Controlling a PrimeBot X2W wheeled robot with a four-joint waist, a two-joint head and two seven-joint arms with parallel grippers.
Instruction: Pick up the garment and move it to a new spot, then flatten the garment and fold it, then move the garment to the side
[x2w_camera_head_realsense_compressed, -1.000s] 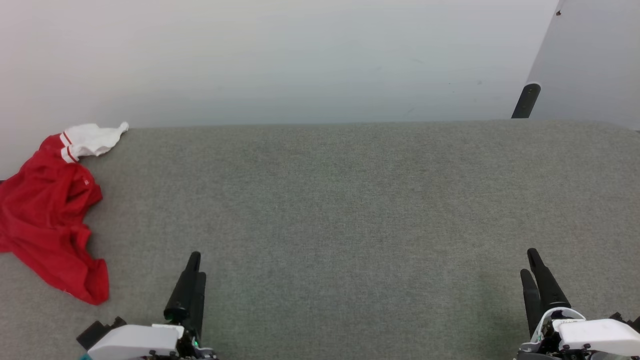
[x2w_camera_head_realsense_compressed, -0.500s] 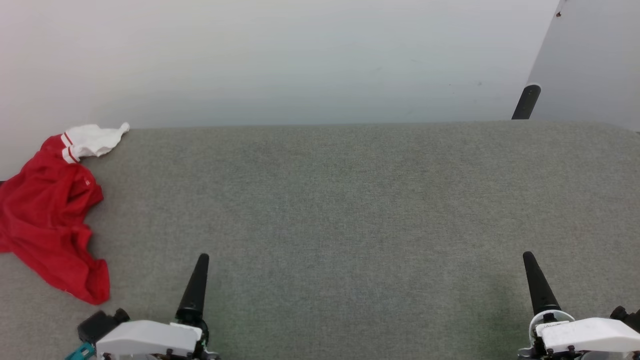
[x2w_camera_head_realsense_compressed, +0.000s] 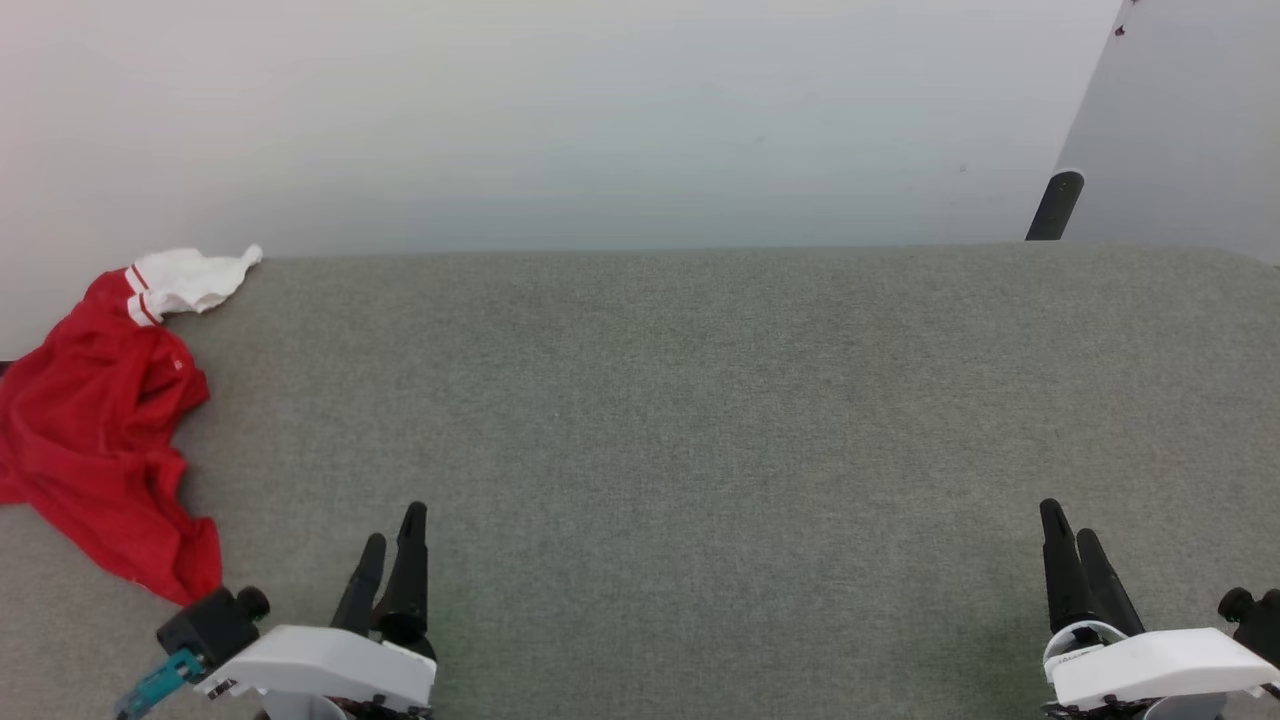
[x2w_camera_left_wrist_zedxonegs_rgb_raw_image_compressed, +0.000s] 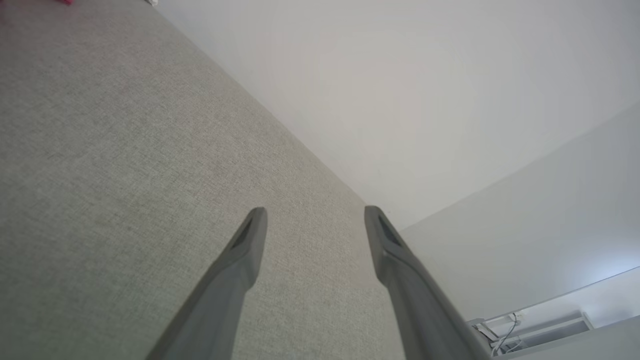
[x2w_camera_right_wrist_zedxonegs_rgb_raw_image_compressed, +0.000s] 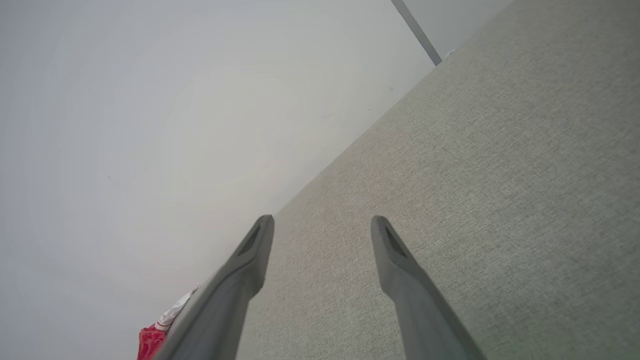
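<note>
Head view: left claw (x2w_camera_head_realsense_compressed: 393, 525), right claw (x2w_camera_head_realsense_compressed: 1067, 520) low, fingers parted (tips forward).

One shirt (x2w_camera_head_realsense_compressed: 95, 420) lies at nine o'clock on the one grey table (x2w_camera_head_realsense_compressed: 700, 400), with one white sleeve (x2w_camera_head_realsense_compressed: 190, 280) showing. There are two grippers: the left gripper (x2w_camera_head_realsense_compressed: 395, 525) at seven o'clock and the right gripper (x2w_camera_head_realsense_compressed: 1067, 520) at five o'clock. Each has two dark fingers (x2w_camera_head_realsense_compressed: 410, 560), four in all. One black post (x2w_camera_head_realsense_compressed: 1054, 205) stands at two o'clock.

readable text: none | garment (x2w_camera_head_realsense_compressed: 95, 420) mark (x2w_camera_head_realsense_compressed: 178, 366): too small to read
</note>
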